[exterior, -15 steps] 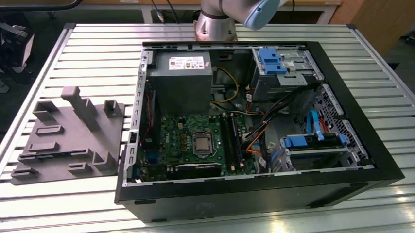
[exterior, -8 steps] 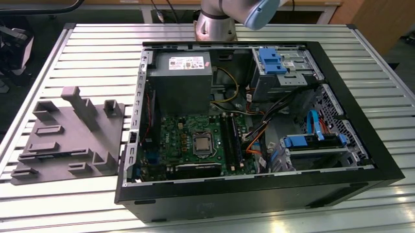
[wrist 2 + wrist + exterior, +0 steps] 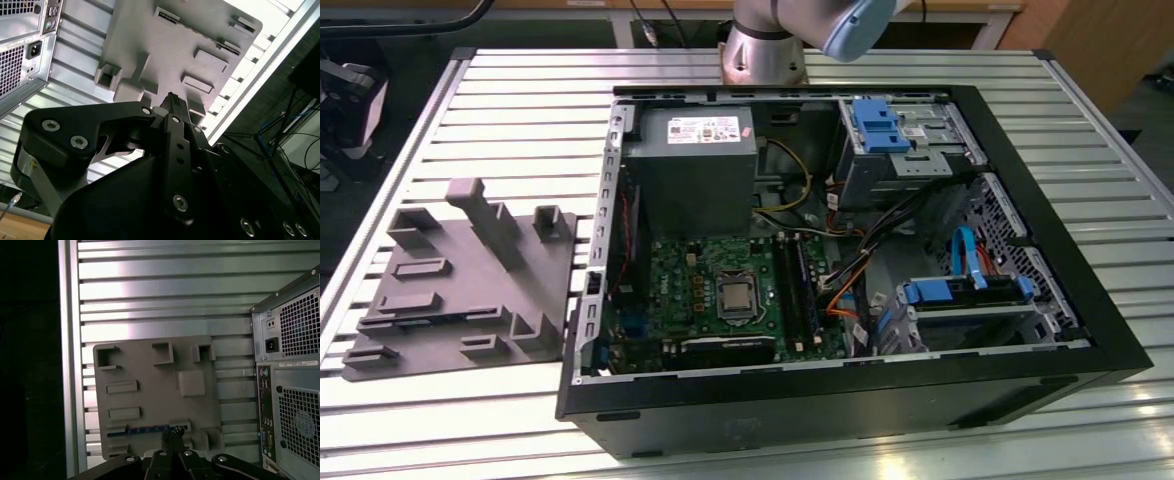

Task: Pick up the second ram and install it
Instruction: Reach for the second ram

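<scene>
The black metal gripper [image 3: 172, 435], fingers pressed together and empty, is pictured above a slim blue memory stick [image 3: 149, 429] slotted in a grey moulded plastic tray [image 3: 150, 370].

The second ram, a long thin memory stick with a bluish board and dark chips [image 3: 147, 429], stands on its long edge in a narrow slot of the grey moulded holder plate [image 3: 150, 365]. It sits level in the plate's inner long slot, next to two short raised bars and parallel to them (its upper edge shows above the slot). The long black memory slots [image 3: 794, 285] lie well apart from the plate, to the exterior view's right of it.
</scene>
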Tool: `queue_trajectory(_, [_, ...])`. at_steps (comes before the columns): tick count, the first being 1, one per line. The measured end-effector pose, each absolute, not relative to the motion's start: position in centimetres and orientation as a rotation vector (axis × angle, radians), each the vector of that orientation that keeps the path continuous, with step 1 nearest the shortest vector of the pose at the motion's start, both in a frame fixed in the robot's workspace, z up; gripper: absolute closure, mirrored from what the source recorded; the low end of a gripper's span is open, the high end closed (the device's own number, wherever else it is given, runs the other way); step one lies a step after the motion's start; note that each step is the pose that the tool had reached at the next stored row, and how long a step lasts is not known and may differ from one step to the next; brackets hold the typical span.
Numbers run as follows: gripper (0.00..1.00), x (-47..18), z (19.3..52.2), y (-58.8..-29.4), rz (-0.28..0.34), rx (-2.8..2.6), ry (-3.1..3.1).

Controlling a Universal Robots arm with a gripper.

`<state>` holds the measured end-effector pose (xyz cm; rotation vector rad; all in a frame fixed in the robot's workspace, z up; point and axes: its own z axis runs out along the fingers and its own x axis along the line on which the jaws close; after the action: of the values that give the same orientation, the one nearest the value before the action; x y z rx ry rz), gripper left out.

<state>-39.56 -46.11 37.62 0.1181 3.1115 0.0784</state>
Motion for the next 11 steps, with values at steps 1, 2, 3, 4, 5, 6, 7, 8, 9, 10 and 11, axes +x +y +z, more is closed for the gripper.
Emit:
queue_trajectory(1, [0.89,-39.57,37.61,-46.14,0.078,0.118,3.112])
queue_trajectory(2, [0.89,-39.58,37.59,-46.17,0.078,0.118,3.112])
queue_trajectory(3, [0.89,-39.59,37.57,-46.2,0.078,0.118,3.111])
queue_trajectory(4, [0.89,-39.59,37.56,-46.22,0.078,0.118,3.112])
queue_trajectory(5, [0.89,-39.6,37.54,-46.25,0.078,0.118,3.112])
queue_trajectory(6, [0.89,-39.61,37.53,-46.27,0.078,0.118,3.112])
queue_trajectory(7, [0.89,-39.62,37.52,-46.3,0.078,0.118,3.112])
queue_trajectory(8, [0.89,-39.63,37.5,-46.32,0.078,0.118,3.112])
queue_trajectory(9, [0.89,-39.64,37.49,-46.35,0.078,0.118,3.112])
queue_trajectory(10, [0.89,-39.64,37.48,-46.39,0.078,0.118,3.112])
queue_trajectory(11, [0.89,-39.66,37.46,-46.42,0.078,0.118,3.112])
